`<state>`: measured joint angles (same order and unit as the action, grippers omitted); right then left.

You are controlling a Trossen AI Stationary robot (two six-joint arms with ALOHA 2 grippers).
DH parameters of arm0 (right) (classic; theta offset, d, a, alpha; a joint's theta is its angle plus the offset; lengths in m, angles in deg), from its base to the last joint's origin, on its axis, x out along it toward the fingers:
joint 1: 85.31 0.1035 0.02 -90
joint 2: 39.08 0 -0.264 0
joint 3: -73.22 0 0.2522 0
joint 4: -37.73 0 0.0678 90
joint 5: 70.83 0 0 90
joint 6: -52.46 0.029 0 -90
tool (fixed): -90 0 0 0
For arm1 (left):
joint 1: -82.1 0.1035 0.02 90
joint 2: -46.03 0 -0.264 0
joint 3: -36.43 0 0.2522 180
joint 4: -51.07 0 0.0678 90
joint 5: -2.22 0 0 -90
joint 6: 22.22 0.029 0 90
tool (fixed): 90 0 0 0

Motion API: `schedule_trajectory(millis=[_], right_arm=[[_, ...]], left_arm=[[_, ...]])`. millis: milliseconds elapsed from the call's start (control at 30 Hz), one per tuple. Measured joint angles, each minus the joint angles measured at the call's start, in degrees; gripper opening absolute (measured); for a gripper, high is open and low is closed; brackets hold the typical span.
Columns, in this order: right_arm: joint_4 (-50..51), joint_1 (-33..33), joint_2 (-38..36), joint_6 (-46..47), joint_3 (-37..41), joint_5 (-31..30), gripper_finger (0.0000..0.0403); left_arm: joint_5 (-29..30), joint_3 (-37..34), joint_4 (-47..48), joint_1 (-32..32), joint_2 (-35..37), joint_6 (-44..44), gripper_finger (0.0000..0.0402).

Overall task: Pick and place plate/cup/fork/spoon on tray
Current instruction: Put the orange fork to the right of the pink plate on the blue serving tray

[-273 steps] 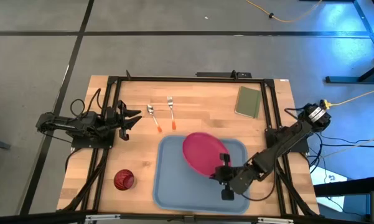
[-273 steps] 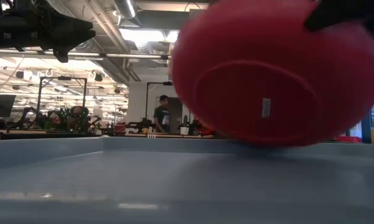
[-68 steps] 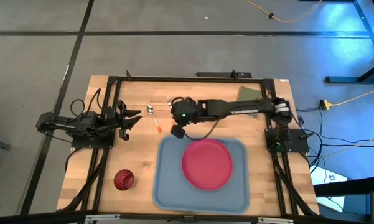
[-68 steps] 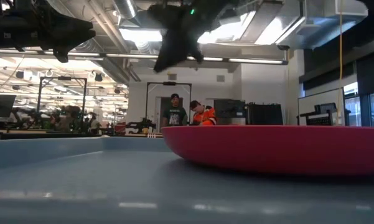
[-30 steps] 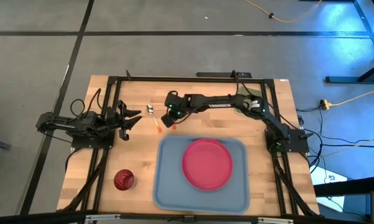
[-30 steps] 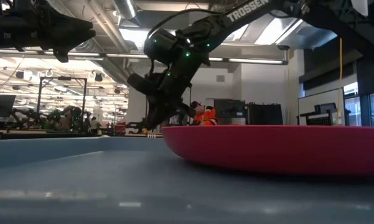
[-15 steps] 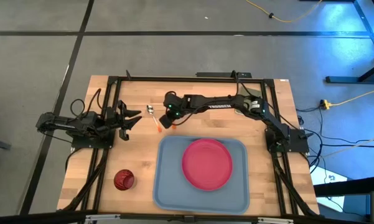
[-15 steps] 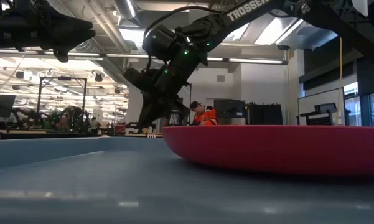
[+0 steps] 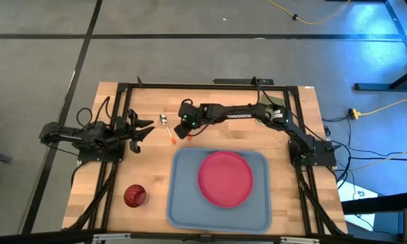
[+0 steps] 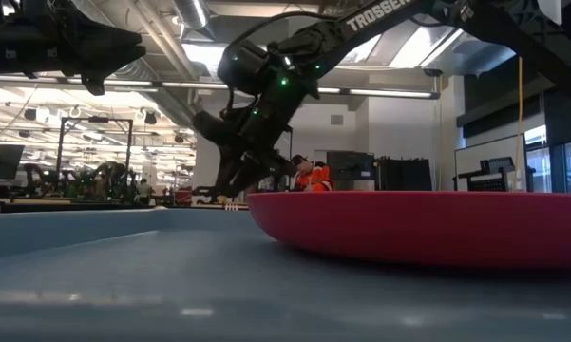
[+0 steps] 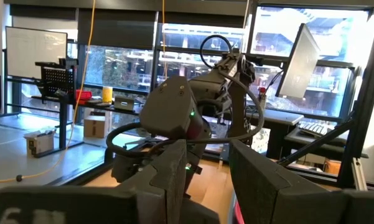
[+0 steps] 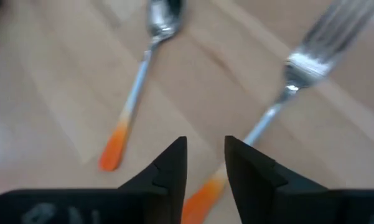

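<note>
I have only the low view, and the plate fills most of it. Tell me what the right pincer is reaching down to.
Observer: The right pincer is down over the fork, which lies flat on the wood. The fork's orange handle sits in the gap between the open fingers.
Operator: Give me the spoon's position too.
Observer: The spoon lies on the table beside the fork, on the side toward the left pincer, which waits open at the table's left side.
Operator: Report the cup.
Observer: The cup stands on the table to the left of the tray, not on it.
</note>
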<state>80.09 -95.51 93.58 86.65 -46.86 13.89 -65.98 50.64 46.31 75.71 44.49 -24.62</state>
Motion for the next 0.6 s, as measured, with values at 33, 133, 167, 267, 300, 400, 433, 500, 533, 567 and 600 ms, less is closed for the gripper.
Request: schedule_trajectory(millis=[33, 133, 167, 267, 300, 400, 433, 500, 533, 567, 600], right_arm=[[0.6, -0.1, 0.0, 0.7, 0.0, -0.9, 0.0114], [0.8, -0.5, 0.0, 3.1, 0.6, -1.2, 0.0114], [0.8, -0.7, 0.0, 3.2, 0.9, -1.2, 0.0114], [-1.3, -1.2, 0.0, 3.6, 2.4, -0.9, 0.0114], [-2.3, -1.2, 0.0, 3.9, 3.0, -0.7, 0.0114], [-4.4, -1.3, 0.1, 4.3, 4.2, -0.4, 0.0114], [-5.3, -1.2, 0.1, 4.3, 4.4, -0.4, 0.0114], [-5.9, -1.2, 0.1, 4.3, 4.5, -0.2, 0.0114], [-5.9, -1.2, 0.2, 4.3, 4.6, -0.2, 0.0114], [-6.0, -1.2, 0.4, 4.3, 4.6, -0.2, 0.0114], [-6.4, -1.2, 0.6, 4.3, 4.6, -0.2, 0.0114]], left_arm=[[0.0, 0.0, 0.0, 0.0, 0.0, 0.0, 0.0115], [0.0, 0.0, 0.0, 0.0, 0.0, 0.0, 0.0115], [0.0, 0.0, 0.0, 0.0, 0.0, 0.0, 0.0115], [0.0, 0.0, 0.0, 0.0, 0.0, 0.0, 0.0115], [0.0, 0.0, 0.0, 0.0, 0.0, 0.0, 0.0115], [0.0, 0.0, 0.0, 0.0, 0.0, 0.0, 0.0115], [0.0, 0.0, 0.0, 0.0, 0.0, 0.0, 0.0115], [0.0, 0.0, 0.0, 0.0, 0.0, 0.0, 0.0115], [0.0, 0.0, 0.0, 0.0, 0.0, 0.0, 0.0115], [0.0, 0.0, 0.0, 0.0, 0.0, 0.0, 0.0115], [0.0, 0.0, 0.0, 0.0, 0.0, 0.0, 0.0115]])
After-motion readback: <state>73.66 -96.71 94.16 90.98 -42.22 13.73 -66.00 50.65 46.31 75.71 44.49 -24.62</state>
